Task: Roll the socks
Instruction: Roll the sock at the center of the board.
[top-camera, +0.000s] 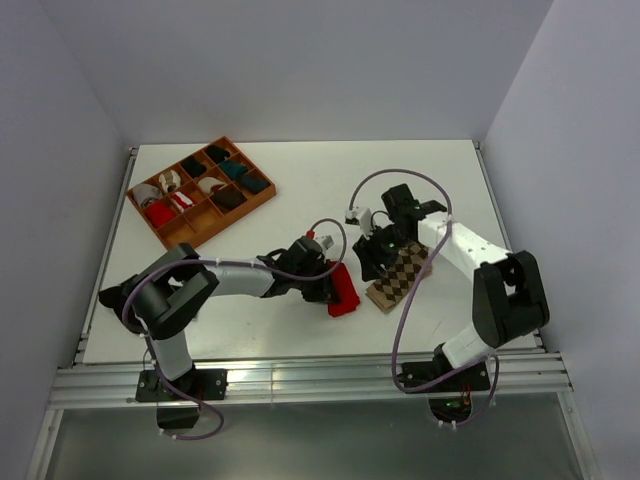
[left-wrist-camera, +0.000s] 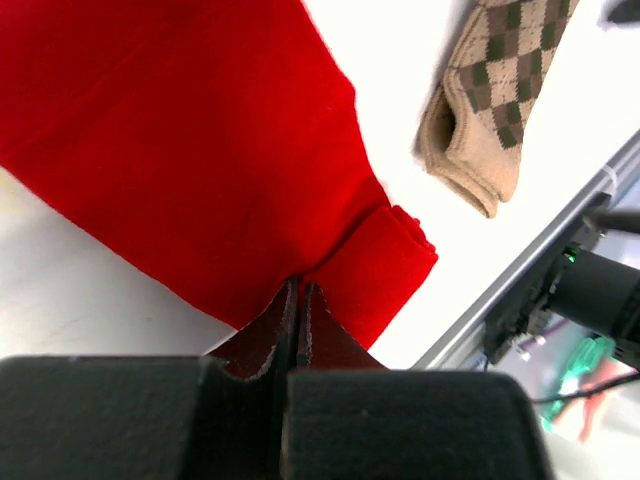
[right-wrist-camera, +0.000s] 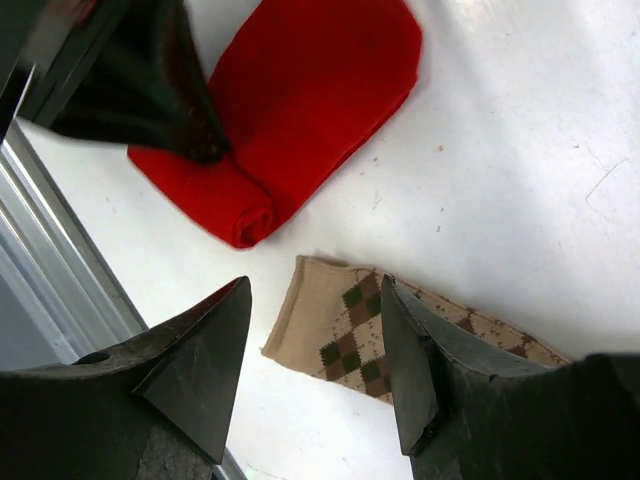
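The red sock (top-camera: 345, 292) lies flat near the table's front, its near end turned over into a short roll (left-wrist-camera: 385, 270). My left gripper (left-wrist-camera: 298, 286) is shut, its tips pinching the red fabric right where that roll begins; its dark fingers (right-wrist-camera: 185, 125) also show in the right wrist view, on the red sock (right-wrist-camera: 310, 100). The tan-and-brown argyle sock (top-camera: 400, 275) lies flat just right of the red one. My right gripper (right-wrist-camera: 314, 285) hangs open above its cuff end (right-wrist-camera: 335, 335), one finger on each side, not touching it. No white patch shows on the red sock.
A brown wooden tray (top-camera: 266, 199) with compartments holding several sock rolls stands at the back left. The table's metal rail (top-camera: 300, 380) runs along the front edge, close to both socks.
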